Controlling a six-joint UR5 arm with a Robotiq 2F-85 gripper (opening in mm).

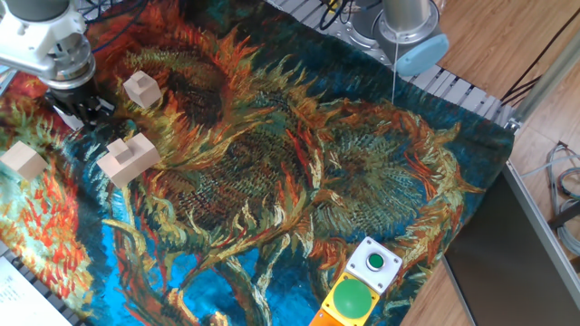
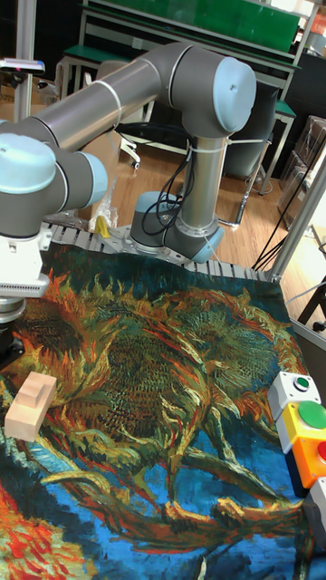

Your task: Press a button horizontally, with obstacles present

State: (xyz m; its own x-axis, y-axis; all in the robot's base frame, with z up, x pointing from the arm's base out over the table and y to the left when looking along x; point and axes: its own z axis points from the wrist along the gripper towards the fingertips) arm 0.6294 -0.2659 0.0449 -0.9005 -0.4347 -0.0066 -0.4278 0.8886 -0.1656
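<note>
My gripper [image 1: 80, 107] hangs low over the cloth at the far left, its black fingers pointing down. It sits between a small wooden cube [image 1: 141, 89] on its right and the notched wooden block [image 1: 129, 158] in front of it. A second cube [image 1: 23, 161] lies further left near the edge. The tall fixed view shows the notched block [image 2: 30, 405] and only the edge of the gripper [image 2: 7, 349]. The red button does not show clearly. A white box [image 2: 319, 507] is cut off by the right edge. No view shows a gap or a touch between the fingertips.
A white box with a green button [image 1: 376, 263] and a green dome on a yellow box [image 1: 353, 299] stand at the near right edge of the sunflower cloth [image 1: 290, 172]. The arm's base [image 1: 408, 32] is at the back. An orange box with a red spot [image 2: 320, 450] adjoins the yellow one.
</note>
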